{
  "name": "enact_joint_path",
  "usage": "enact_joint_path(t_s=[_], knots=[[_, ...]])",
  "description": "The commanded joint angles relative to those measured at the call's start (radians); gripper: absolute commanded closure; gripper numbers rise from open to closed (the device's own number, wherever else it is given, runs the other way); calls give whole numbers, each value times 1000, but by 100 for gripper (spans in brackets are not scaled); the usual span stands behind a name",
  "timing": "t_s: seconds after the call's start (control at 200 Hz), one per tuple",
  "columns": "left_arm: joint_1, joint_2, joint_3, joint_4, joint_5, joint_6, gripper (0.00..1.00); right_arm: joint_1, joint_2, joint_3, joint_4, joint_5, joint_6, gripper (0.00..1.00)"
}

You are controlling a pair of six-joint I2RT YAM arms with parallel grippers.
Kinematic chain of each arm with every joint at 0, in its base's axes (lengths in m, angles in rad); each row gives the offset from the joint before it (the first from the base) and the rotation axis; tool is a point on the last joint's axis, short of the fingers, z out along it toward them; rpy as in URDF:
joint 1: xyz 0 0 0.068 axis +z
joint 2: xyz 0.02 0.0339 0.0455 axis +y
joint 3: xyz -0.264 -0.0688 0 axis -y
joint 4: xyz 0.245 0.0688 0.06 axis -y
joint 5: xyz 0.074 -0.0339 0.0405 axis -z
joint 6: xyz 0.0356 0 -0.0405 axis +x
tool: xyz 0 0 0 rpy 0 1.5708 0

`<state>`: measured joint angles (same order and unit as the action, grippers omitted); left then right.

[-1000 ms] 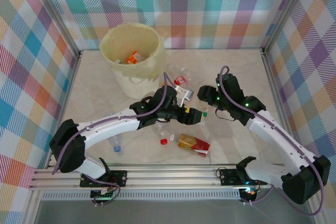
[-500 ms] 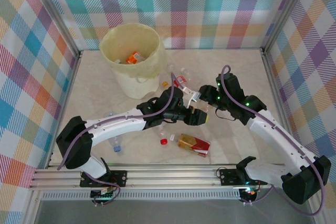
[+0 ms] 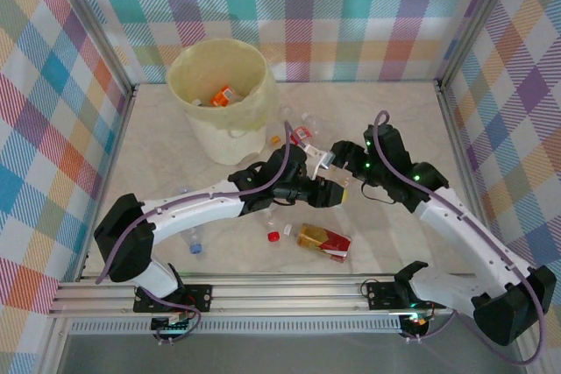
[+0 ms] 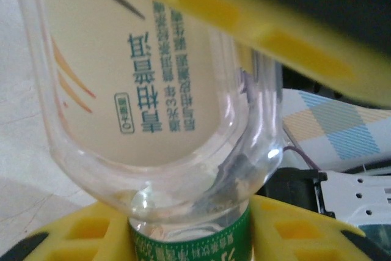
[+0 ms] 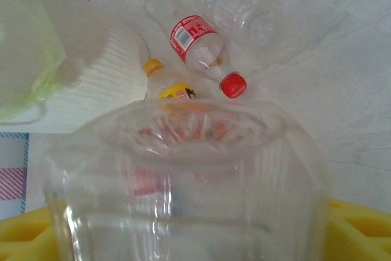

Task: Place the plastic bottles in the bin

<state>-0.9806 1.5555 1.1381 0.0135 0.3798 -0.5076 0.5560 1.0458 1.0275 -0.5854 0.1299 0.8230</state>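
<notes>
A clear plastic bottle (image 4: pixel 183 90) with a cream label hangs between my two grippers at mid-table. My left gripper (image 4: pixel 189 236) is shut on its green cap (image 4: pixel 190 244), and in the top view the same gripper (image 3: pixel 329 192) reaches right. My right gripper (image 5: pixel 183 230) stands open around the bottle's clear base (image 5: pixel 183 175), its yellow fingers (image 5: pixel 360 230) on either side. From above, the right gripper (image 3: pixel 351 179) faces the left one. The bin (image 3: pixel 219 133) stands at the back left with bottles inside (image 3: pixel 226 94).
Loose bottles lie on the table: an amber one with a red label (image 3: pixel 323 241), a blue-capped one (image 3: pixel 193 241), a red-capped one (image 5: pixel 198 47), an orange-capped one (image 5: pixel 165 84) and a clear one (image 5: pixel 244 10) near the bin's wall (image 5: pixel 104 71).
My left gripper has reached in and shut on the bottle's green cap. My right gripper's jaws have widened around the bottle's base and drawn slightly back.
</notes>
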Motion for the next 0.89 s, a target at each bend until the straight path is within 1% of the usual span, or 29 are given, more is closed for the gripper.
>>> enact_joint_path(t_s=[0.0, 0.125, 0.225, 0.33, 0.375, 0.425, 0.5, 0.725, 0.81, 0.89], knots=[[-10, -72, 27, -47, -20, 16, 61, 4, -84, -30, 103, -58, 14, 15], [9, -119, 28, -112, -37, 13, 61, 4, -172, -72, 198, -120, -13, 12], [33, -163, 23, -161, -45, 16, 61, 4, -219, -75, 225, -157, -47, 9], [73, -206, 29, -220, -47, 23, 61, 4, -242, -59, 251, -270, -116, 4], [93, -223, 36, -244, -43, 28, 61, 4, -247, -49, 257, -318, -141, 0], [117, -238, 52, -279, -39, 36, 61, 4, -256, -39, 262, -358, -165, 0], [151, -251, 93, -380, -44, 64, 61, 4, -272, -32, 269, -401, -197, 0], [268, -262, 252, -614, -58, 163, 58, 4, -292, -1, 292, -572, -317, 0], [319, -243, 327, -692, -55, 196, 57, 4, -298, 4, 299, -598, -343, 0], [367, -217, 407, -759, -57, 228, 56, 4, -306, 11, 301, -591, -359, 0]])
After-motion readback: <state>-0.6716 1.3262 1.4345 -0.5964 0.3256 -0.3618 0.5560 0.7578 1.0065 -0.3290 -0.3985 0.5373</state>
